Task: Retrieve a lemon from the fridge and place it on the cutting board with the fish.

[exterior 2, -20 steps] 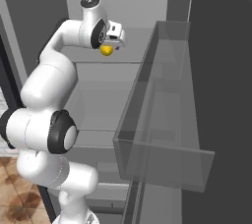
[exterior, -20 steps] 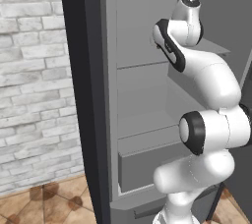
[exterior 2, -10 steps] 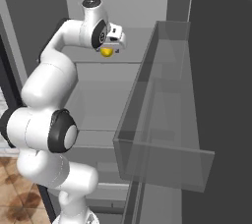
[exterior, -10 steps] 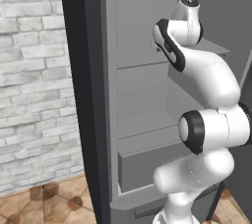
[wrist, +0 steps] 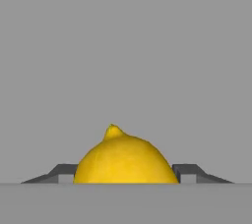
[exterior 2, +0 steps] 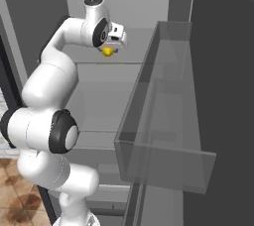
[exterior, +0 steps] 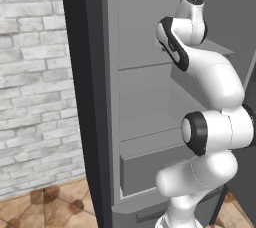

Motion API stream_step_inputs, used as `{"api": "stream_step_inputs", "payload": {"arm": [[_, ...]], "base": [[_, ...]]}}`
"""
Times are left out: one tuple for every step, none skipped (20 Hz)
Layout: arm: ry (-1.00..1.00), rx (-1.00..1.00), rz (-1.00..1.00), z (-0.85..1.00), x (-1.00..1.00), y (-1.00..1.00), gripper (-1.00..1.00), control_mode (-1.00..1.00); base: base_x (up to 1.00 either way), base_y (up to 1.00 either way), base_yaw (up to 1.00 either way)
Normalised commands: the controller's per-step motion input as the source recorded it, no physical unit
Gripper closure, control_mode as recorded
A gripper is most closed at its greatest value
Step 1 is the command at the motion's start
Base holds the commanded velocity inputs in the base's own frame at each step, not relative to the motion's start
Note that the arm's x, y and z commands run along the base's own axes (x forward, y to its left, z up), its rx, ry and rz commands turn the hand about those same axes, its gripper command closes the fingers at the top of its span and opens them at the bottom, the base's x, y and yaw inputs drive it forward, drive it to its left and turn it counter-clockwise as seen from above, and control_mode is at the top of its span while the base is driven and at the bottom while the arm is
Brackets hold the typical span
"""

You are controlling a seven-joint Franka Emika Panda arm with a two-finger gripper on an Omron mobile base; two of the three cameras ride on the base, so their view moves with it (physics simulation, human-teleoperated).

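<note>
The fridge (exterior: 92, 97) stands open, and my arm reaches in to its upper shelf (exterior 2: 126, 56). On that shelf sits the lemon (exterior 2: 107, 51), small and bright yellow. My gripper (exterior 2: 110, 49) is down over it. In the hand view the lemon (wrist: 125, 159) fills the gap of the gripper (wrist: 126, 175), and both dark fingertips (wrist: 64, 174) press against its sides. The cutting board and the fish are out of view.
The open fridge door (exterior 2: 225, 71) stands close on the right, and its clear door bin (exterior 2: 163, 136) juts toward the arm. A lower shelf (exterior: 150, 122) and a grey drawer (exterior: 150, 169) lie below. A brick wall (exterior: 30, 87) and tiled floor are left of the fridge.
The fingers have closed in from wide open onto the lemon's sides. The arm and the lemon have stayed in place on the upper shelf.
</note>
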Motion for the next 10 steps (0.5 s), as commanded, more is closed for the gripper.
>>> {"api": "stream_step_inputs", "payload": {"arm": [[-0.13,0.00,0.00,0.00,0.00,0.00,1.00,-1.00],[-0.24,0.00,0.00,0.00,-0.01,0.00,1.00,-1.00],[-0.35,0.00,0.00,0.00,-0.06,0.07,1.00,-1.00],[-0.43,0.00,0.00,0.00,-0.14,0.16,1.00,-1.00],[-0.50,0.00,0.00,0.04,-0.14,0.14,1.00,-1.00],[-0.55,0.00,0.00,0.09,-0.20,0.11,1.00,-1.00],[-0.55,0.00,0.00,0.17,-0.21,0.10,1.00,-1.00],[-0.46,0.00,0.00,0.21,-0.19,0.04,1.00,-1.00],[-0.33,0.00,-0.02,0.29,-0.21,0.08,1.00,-1.00],[-0.22,-0.03,-0.16,0.24,-0.36,0.41,1.00,-1.00]], "base": [[0.00,0.00,0.00],[0.00,0.00,0.00],[0.00,0.00,0.00],[0.00,0.00,0.00],[0.00,0.00,0.00],[0.00,0.00,0.00],[0.00,0.00,0.00],[0.00,0.00,0.00],[0.00,0.00,0.00],[0.00,0.00,0.00]]}}
